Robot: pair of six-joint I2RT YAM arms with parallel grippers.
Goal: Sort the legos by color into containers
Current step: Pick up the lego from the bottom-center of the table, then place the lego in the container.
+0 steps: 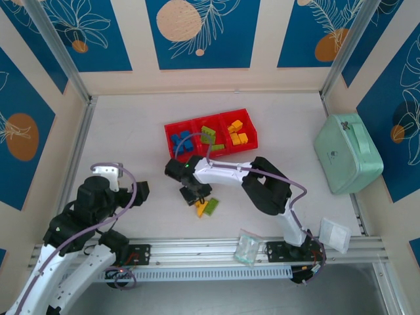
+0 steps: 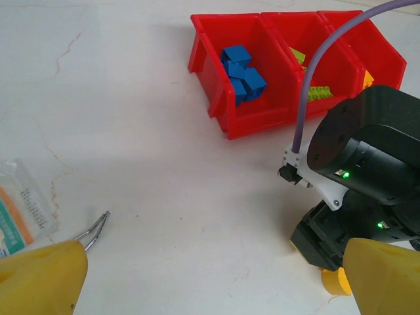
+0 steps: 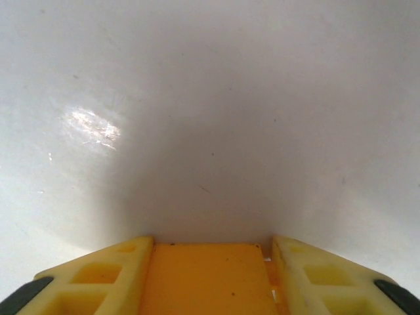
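I'm at the pick-up of an orange brick. My right gripper point(image 3: 213, 266) is down at the white table point(image 1: 131, 131), and its two yellow fingers point(image 3: 98, 279) press against either side of the orange-yellow lego point(image 3: 205, 282). I read that as clenched on the brick, which sits low and not yet lifted.

From above, a lime green brick point(image 1: 212, 207) and another orange piece point(image 1: 200, 211) lie loose just beside the gripper, on its near side.

Just beyond it stands the red tray point(image 1: 169, 141), with blue bricks point(image 1: 182, 139) in the left compartment, green ones point(image 1: 209, 134) in the middle and orange-yellow ones point(image 1: 237, 131) in the right. My next move, as I judge it, is a straight lift clear of the neighbours. Then I carry it over the front wall to the right compartment and let go there.

My left gripper point(image 2: 213, 285) is spread wide and holds nothing, parked well left of the tray. The mint green case point(image 1: 348, 152) sits far right, out of my path.
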